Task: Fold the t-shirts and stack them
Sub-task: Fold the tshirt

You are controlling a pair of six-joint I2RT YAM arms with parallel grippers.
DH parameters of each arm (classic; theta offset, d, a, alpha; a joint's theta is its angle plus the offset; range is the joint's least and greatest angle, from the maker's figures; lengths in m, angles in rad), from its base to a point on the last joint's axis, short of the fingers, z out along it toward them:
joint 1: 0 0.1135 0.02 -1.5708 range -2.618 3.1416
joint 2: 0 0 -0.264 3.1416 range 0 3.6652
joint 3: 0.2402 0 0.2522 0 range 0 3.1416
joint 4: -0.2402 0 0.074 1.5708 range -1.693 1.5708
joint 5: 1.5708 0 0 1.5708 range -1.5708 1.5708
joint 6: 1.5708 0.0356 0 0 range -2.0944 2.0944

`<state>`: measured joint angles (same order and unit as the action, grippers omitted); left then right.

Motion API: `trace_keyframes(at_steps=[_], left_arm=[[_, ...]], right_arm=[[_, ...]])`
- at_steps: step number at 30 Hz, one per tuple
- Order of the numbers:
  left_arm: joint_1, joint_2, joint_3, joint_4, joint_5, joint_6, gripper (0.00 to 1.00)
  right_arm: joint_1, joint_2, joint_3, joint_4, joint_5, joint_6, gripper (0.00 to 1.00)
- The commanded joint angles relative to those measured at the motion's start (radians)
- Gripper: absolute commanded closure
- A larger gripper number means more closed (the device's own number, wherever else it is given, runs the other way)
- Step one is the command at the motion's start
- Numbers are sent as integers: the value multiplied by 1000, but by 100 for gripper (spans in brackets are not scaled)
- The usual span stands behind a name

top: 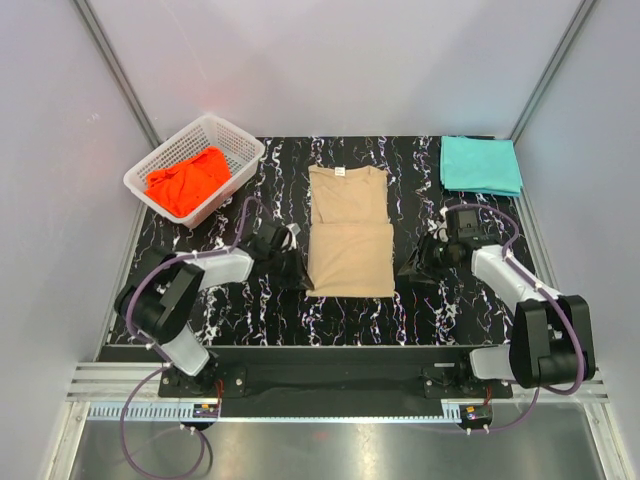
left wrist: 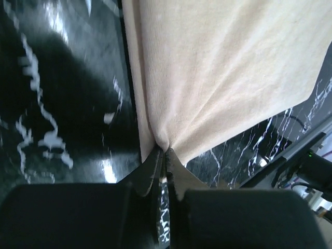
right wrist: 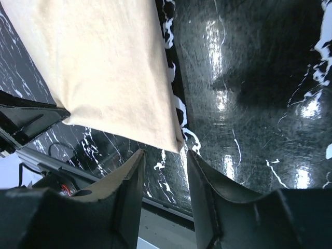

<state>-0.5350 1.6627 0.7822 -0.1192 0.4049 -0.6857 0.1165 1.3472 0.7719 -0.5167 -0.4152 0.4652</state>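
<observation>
Mid-table on black, white-veined marble-look tabletop (top: 250, 310): tan soft-cloth t-shirt (top: 349, 232), flat, lower half folded. Near left corner pinched in left gripper (left wrist: 165, 154); right gripper (right wrist: 165, 155) parted and empty beside near right corner.

Lab booth — white panels (top: 330, 60), aluminium rails (top: 330, 410)

The left arm (top: 190, 290) and right arm (top: 525, 295) have black joints, white link shells and thin purple cables (top: 243, 212) looping alongside.
</observation>
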Motion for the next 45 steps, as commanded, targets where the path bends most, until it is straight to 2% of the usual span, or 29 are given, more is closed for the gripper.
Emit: trace_keyframes(at_steps=[1, 2, 3, 4, 7, 9, 14, 18, 22, 23, 26, 34, 37, 42, 45], left_arm=[[-6, -63, -76, 46, -25, -54, 91], [-11, -72, -93, 46, -26, -66, 87], [-11, -86, -98, 44, -26, -69, 67], [-13, -93, -100, 38, -26, -71, 59], [-10, -110, -49, -23, -58, -42, 43], [3, -98, 52, -104, -113, 14, 40], [70, 18, 276, -206, -190, 112, 43], [116, 77, 331, -160, -126, 132, 45], [124, 166, 420, -172, -124, 221, 47], [125, 198, 451, -165, -94, 242, 51], [127, 229, 468, -111, -17, 273, 53], [132, 292, 523, -116, -34, 325, 50], [133, 298, 520, -100, -29, 333, 50], [133, 299, 522, -83, -15, 341, 56], [133, 296, 523, -70, -3, 347, 62]], right_arm=[[-5, -43, -42, 56, -60, 19, 55], [-3, -46, -46, 69, -62, 20, 55], [-3, -45, -51, 78, -66, 20, 55], [-3, -34, -40, 84, -71, 13, 55], [-3, 50, 44, 98, -54, -29, 55], [-6, 111, 105, 96, -59, -63, 54], [-32, 320, 274, 107, -123, -129, 53], [-35, 438, 322, 170, -186, -137, 53], [-40, 518, 345, 225, -226, -154, 54], [-38, 529, 348, 245, -234, -157, 55], [-40, 579, 377, 247, -255, -175, 58], [-41, 642, 423, 253, -278, -195, 60], [-43, 645, 435, 253, -292, -186, 66], [-41, 623, 457, 242, -274, -189, 69], [-41, 625, 466, 248, -272, -189, 76]])
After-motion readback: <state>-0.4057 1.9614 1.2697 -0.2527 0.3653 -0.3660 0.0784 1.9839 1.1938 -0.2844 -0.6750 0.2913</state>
